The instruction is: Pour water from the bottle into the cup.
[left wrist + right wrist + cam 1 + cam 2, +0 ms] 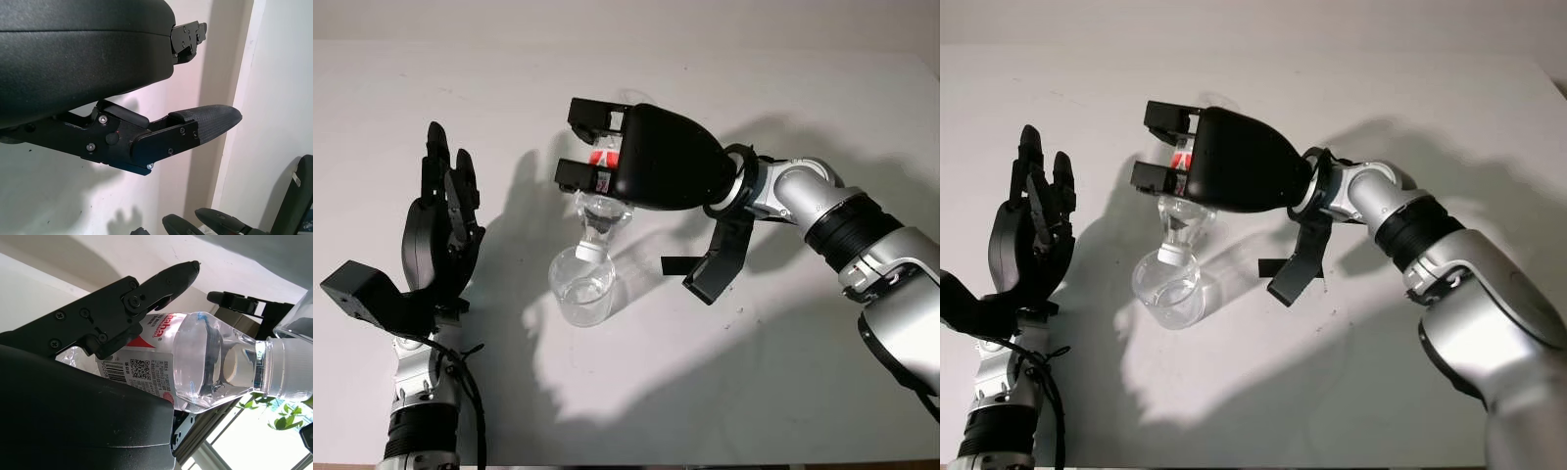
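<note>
A clear plastic cup [580,287] stands on the white table [724,392] near the middle. My right hand [607,152] is shut on a clear water bottle [600,211] with a red-and-white label [146,357], held tilted neck-down above the cup. The bottle's white neck [286,369] sits right at the cup's rim [298,320]. The cup looks empty. My left hand [445,211] is open, raised upright to the left of the cup and apart from it.
The right forearm [842,230] reaches in from the right over the table. A black part [715,259] hangs under the right wrist, just right of the cup. Bare white table surrounds the cup.
</note>
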